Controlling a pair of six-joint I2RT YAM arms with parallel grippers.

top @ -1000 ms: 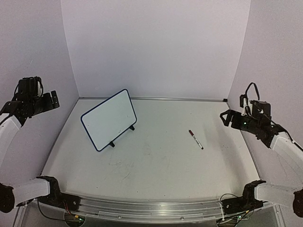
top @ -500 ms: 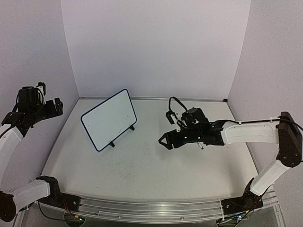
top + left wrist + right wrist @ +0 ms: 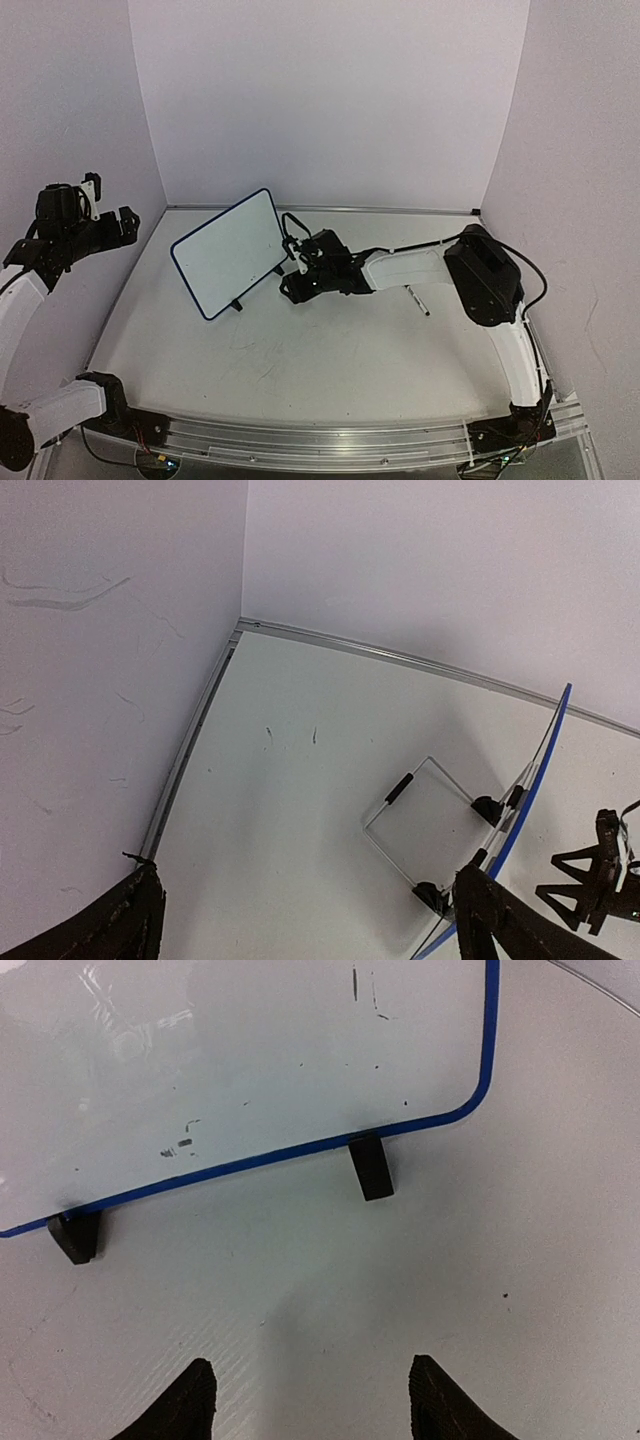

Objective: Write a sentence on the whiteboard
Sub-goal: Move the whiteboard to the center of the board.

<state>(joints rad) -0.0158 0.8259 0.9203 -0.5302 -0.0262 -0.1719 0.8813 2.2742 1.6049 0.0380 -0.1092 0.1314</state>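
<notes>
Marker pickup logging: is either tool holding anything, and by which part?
Nothing held: right tool and left tool are both open and empty; the marker lies on the table.

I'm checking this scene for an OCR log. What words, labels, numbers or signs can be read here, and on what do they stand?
No text can be read in any view.
The whiteboard: no writing, only a few dark specks and faint smudges.
The marker: any label is too small to read.
The left wall: faint scuff marks, no letters.
</notes>
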